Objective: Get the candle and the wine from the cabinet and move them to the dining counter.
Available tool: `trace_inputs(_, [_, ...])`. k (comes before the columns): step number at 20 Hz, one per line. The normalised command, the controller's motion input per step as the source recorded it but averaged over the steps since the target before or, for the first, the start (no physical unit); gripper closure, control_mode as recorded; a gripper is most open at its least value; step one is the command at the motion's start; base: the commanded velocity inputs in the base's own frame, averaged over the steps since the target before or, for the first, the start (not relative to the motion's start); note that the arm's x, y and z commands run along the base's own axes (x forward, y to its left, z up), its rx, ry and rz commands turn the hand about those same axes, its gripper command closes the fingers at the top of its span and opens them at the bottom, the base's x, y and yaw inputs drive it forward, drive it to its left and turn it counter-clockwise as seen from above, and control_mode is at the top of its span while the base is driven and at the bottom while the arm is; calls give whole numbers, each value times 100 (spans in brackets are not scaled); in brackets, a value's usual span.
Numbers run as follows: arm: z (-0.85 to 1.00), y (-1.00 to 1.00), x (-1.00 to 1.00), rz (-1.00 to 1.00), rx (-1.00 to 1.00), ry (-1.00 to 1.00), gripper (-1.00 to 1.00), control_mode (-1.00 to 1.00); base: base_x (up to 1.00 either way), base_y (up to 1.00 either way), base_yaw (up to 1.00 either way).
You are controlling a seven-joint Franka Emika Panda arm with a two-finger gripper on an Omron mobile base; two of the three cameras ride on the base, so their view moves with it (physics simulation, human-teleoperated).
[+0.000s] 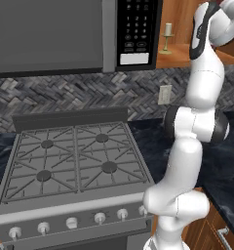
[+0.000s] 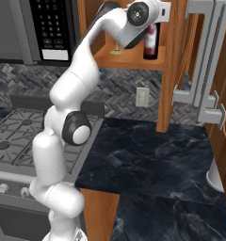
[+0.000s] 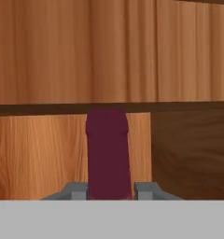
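Observation:
The wine (image 2: 151, 44), a dark bottle with a red-pink label, stands on the shelf of the open cabinet (image 2: 133, 62). In the hand view its dark red neck (image 3: 108, 149) rises between my fingertips, and my gripper (image 3: 109, 190) is shut on it with both tips against the neck. The candle (image 1: 167, 36), cream-white on a brass holder, stands on the same shelf to the left of the bottle; in the right base view my arm hides all but its base (image 2: 116, 50). The dining counter is out of view.
A black microwave (image 1: 136, 29) hangs left of the cabinet, above the gas stove (image 1: 75, 156). A black marbled worktop (image 2: 152, 160) lies below the cabinet. The open cabinet door (image 2: 167, 84) stands edge-on at the right, with silver bar handles (image 2: 204, 70) beyond it.

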Motion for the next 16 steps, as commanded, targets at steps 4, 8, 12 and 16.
trace_inputs(4, [-3,0,-53,0,0,-4,100,-100,0,0,0])
trace_inputs(8, [-13,0,-66,0,0,-11,100,-100,0,0,0])
trace_inputs(12, [-9,0,-75,0,0,-12,100,-100,0,0,0])
trace_inputs(16, [-8,24,-88,0,-2,-9,100,-100,0,0,0])
